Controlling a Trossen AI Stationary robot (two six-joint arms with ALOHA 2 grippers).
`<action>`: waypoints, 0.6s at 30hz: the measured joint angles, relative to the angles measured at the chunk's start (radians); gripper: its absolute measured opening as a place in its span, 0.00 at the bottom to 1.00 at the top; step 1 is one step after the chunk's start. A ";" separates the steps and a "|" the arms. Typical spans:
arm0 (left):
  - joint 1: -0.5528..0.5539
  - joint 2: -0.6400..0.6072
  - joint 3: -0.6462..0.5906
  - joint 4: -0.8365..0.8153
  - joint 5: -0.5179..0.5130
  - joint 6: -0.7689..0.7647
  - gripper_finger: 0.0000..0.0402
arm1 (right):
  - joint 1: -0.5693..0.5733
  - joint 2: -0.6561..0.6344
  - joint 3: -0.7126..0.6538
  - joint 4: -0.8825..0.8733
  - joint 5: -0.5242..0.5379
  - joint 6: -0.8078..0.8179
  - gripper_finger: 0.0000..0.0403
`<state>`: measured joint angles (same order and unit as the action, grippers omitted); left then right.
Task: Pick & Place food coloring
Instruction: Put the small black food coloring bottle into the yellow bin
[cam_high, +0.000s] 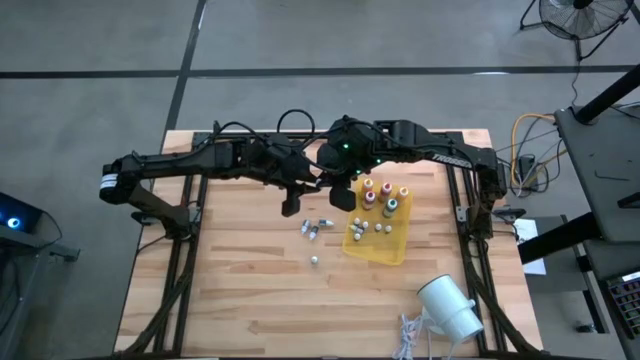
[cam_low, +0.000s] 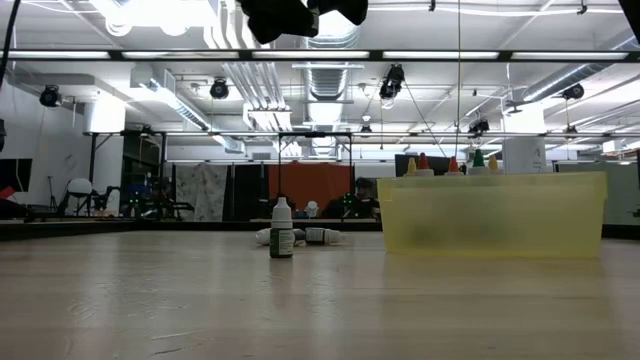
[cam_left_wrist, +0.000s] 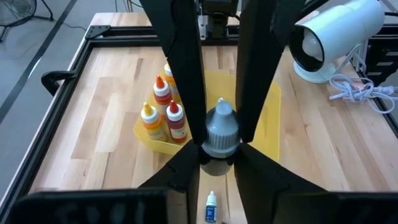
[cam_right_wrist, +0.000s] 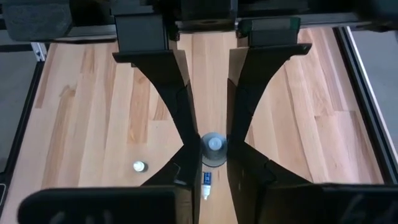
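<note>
A small food coloring bottle (cam_left_wrist: 221, 127) with a whitish-grey cap hangs in the air above the middle of the table. My left gripper (cam_left_wrist: 217, 152) and my right gripper (cam_right_wrist: 212, 158) meet there (cam_high: 325, 185), and the right one is shut on it while the left one opens. In the high view the dark hands hide the bottle. A yellow tray (cam_high: 385, 258) to the right of them holds several upright bottles (cam_left_wrist: 163, 115) with orange, red and green tops. Loose vials (cam_high: 312, 228) lie on the wood beneath the hands, and one small bottle (cam_low: 281, 232) stands upright on its base. My left gripper is letting go of the bottle's lower part (cam_left_wrist: 219, 149), below the cap, between its two fingers (cam_left_wrist: 183, 168); the cap hides the exact spot. The bottle is lifted clear of the table with its cap end up. My right gripper pinches the same bottle from the opposite side, slanting down. Its two long fingers (cam_left_wrist: 186, 74) stand on either side of the cap (cam_left_wrist: 221, 121) and meet it at their free ends. In its own wrist view the cap top (cam_right_wrist: 213, 144) faces the camera.
A white cylinder (cam_high: 450, 305) with a coiled cable (cam_high: 410, 335) lies at the near right corner. A small bottle with a blue label (cam_right_wrist: 206, 183) lies under the hands, and a vial (cam_right_wrist: 138, 166) stands beside it. Bare wood spreads over the near left.
</note>
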<state>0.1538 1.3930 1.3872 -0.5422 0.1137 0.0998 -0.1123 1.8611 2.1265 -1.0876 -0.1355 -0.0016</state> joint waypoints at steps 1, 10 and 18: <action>0.001 0.000 0.000 -0.003 0.000 -0.001 0.18 | 0.000 0.000 0.000 -0.002 0.000 0.001 0.12; 0.002 -0.001 0.000 -0.061 -0.015 -0.008 0.39 | 0.001 0.000 -0.001 -0.024 -0.008 0.001 0.11; 0.004 -0.007 0.000 -0.108 -0.014 -0.015 0.46 | 0.003 0.000 -0.001 -0.080 -0.007 0.002 0.11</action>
<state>0.1574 1.3862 1.3872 -0.6498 0.0992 0.0848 -0.1098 1.8609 2.1254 -1.1675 -0.1427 0.0005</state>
